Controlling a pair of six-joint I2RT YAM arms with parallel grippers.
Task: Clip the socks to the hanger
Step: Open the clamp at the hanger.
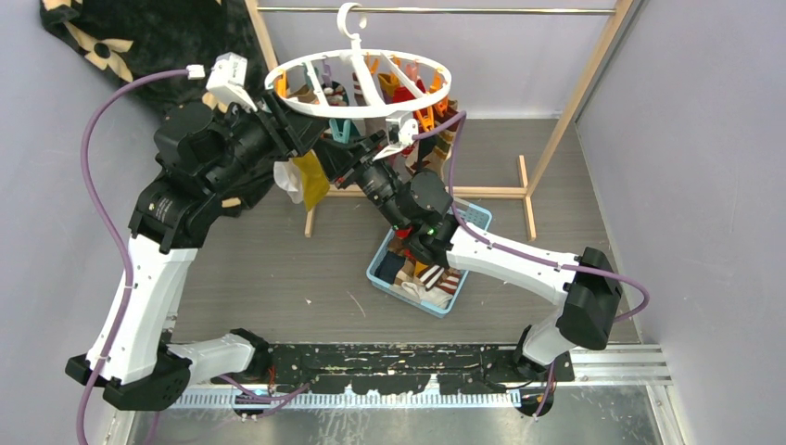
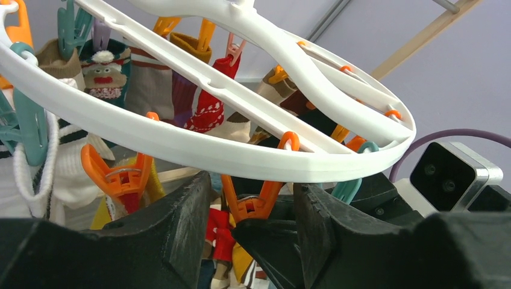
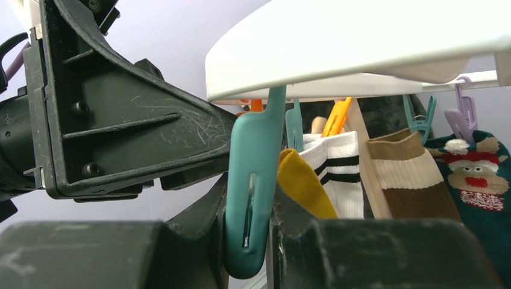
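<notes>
**Overhead view.** I see the hanger (image 1: 361, 110) hooked on a metal rod (image 1: 463, 10), its ring roughly level. Both arms reach up under the near rim. A light blue basket (image 1: 374, 269) sits on the floor beneath the right arm, with loose socks (image 1: 424, 278) in it. This view does not show me either pair of jaws clearly.

**Left wrist view.** This shows the ring from underneath, with several socks pegged along its far side, among them a red patterned sock (image 2: 208, 111). The left gripper (image 2: 252, 194) stands spread just below the rim. An orange clip (image 2: 248, 211) hangs between its fingers (image 2: 181, 229). I see a gap on either side of that clip and cannot confirm any contact.

**Right wrist view.** The right gripper (image 3: 247, 259) is pressed together on a teal clip (image 3: 253, 162), pinching its lower end. The clip hangs from the ring's underside. A mustard sock (image 3: 304, 186) sits just beside it on the right. I cannot tell whether the sock lies inside the clip's mouth. Beyond it hang three more:
- a white black-striped sock (image 3: 337, 156)
- a brown-and-cream sock (image 3: 410, 174)
- a dark green reindeer sock (image 3: 476, 180)
</notes>
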